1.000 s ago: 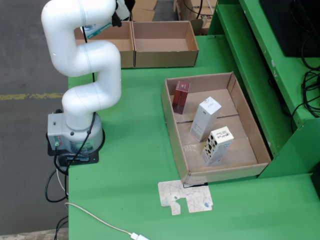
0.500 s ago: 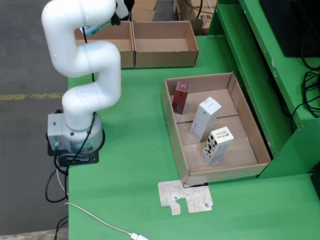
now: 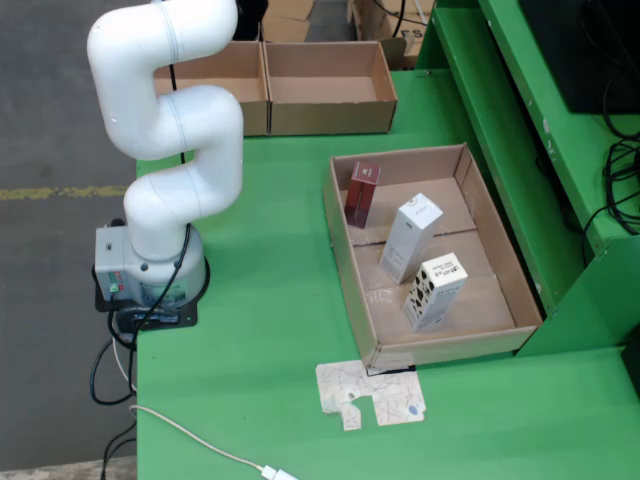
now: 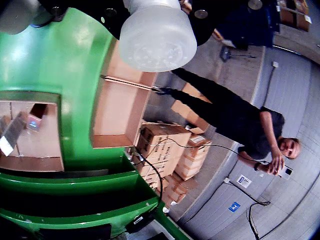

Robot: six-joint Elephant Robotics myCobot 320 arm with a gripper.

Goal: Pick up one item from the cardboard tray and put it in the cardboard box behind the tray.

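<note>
**Arm up over the back boxes, three items in the tray**

In the fixed view, nearest you lies a flat cardboard scrap point(image 3: 371, 393) on the green table point(image 3: 270, 330), just in front of the tray point(image 3: 350, 262), and a white cable point(image 3: 205, 445) runs toward the front edge. The tray holds three items. A white box with black spots point(image 3: 434, 290) stands nearest, tilted. Behind it stands a plain white box point(image 3: 410, 237), also leaning. A dark red box point(image 3: 362, 194) stands upright in the tray's far left corner.

To the left, the arm point(image 3: 172, 130) rises from its base point(image 3: 150, 275) at the table's edge and bends up toward the top of the frame. Behind the tray you see two open cardboard boxes side by side: the right box point(image 3: 325, 88) looks bare inside, and the left box point(image 3: 215, 85) is partly hidden by the arm.

The gripper point(image 4: 157, 30) shows only in the riding view, as black fingers at the top, on either side of a pale rounded item. You cannot tell how its jaws stand; the pale item shows held in it. Beyond it that view shows a box floor, stacked cartons point(image 4: 165, 150) and a person in black point(image 4: 240, 120).
</note>
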